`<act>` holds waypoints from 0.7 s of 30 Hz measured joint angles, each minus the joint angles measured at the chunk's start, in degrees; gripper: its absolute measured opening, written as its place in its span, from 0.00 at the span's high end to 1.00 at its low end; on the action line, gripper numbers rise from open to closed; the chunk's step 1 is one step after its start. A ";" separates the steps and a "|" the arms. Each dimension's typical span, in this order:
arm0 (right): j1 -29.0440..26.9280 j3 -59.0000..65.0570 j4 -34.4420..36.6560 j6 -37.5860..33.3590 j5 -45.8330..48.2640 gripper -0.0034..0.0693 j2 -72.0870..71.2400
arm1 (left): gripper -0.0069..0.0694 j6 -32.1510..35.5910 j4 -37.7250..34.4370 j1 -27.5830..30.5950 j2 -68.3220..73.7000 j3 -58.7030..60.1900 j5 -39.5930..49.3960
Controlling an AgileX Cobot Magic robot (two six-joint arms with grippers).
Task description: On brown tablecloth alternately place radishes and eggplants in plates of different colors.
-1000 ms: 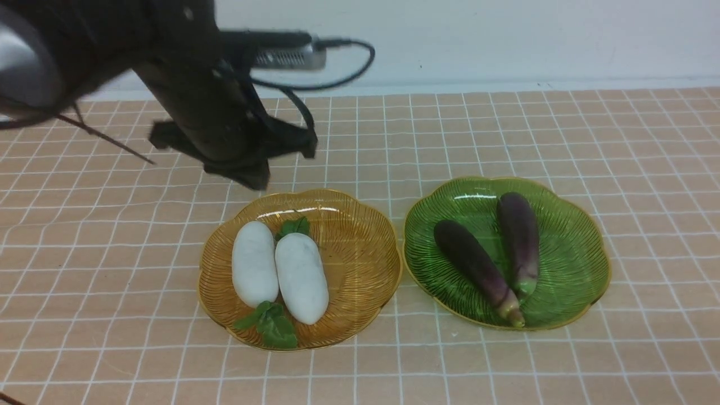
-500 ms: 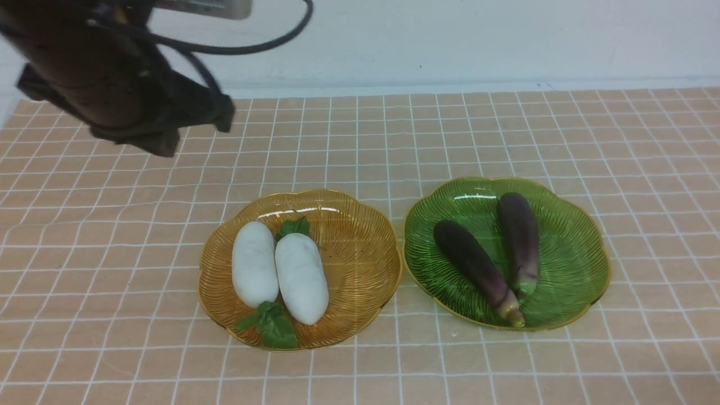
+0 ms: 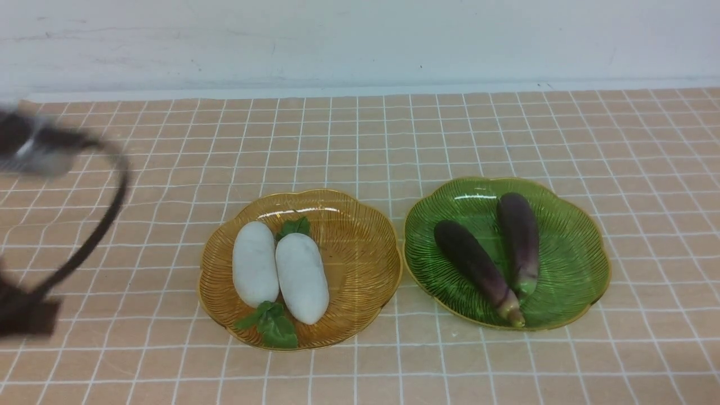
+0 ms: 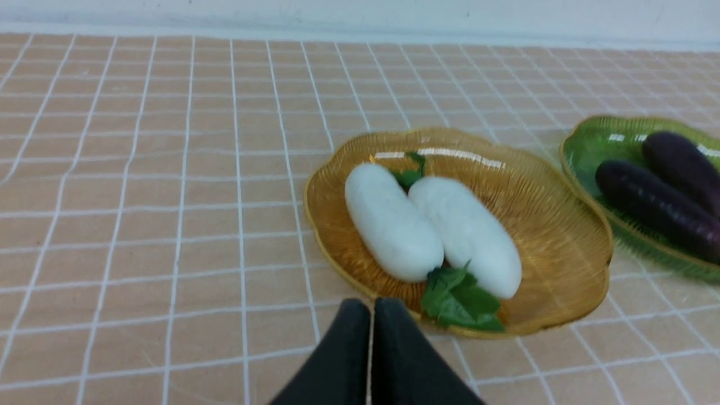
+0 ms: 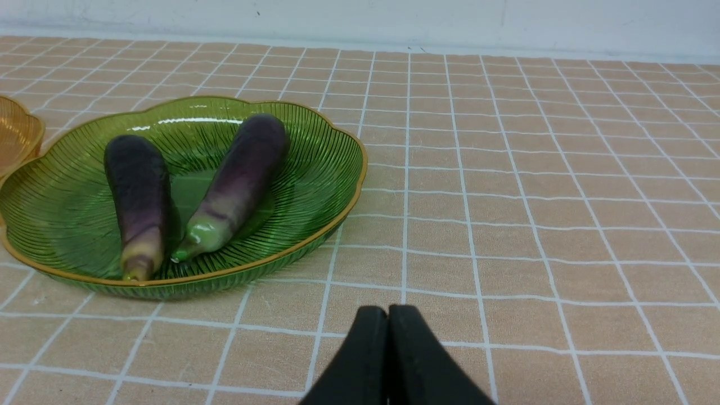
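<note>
Cloth: tan-brown grid-lined tablecloth (image 3: pixel 450 140) over table.
Amber plate: ribbed amber glass plate w/ gold scalloped rim (image 3: pixel 360 247), holds 2 white oblong radishes (image 3: pixel 281 270) side by side, touching.
Green plate: matching green glass plate (image 3: pixel 574 253) just beside it on the right, holds 2 slim dark purple eggplants (image 3: pixel 495 253).
Left hand (image 4: pixel 371 315): fingers pressed together, empty, near amber plate.
Right hand (image 5: pixel 388 320): closed too, empty, near green plate.

Behind the counter (image 3: pixel 506 129) you see a plain white wall (image 3: pixel 360 39), evenly lit, with faint scuffs and specks.
</note>
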 joint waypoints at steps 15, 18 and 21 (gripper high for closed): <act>0.00 0.00 0.00 0.00 0.00 0.98 0.00 | 0.91 2.19 -2.08 3.87 -0.05 9.45 -6.30; 0.00 0.00 0.00 0.00 0.00 0.98 0.00 | 0.91 6.78 -5.36 7.55 -0.49 12.02 -8.67; 0.00 0.00 0.00 0.00 0.00 0.98 0.00 | 0.91 12.29 -8.85 11.65 -1.76 13.77 -9.11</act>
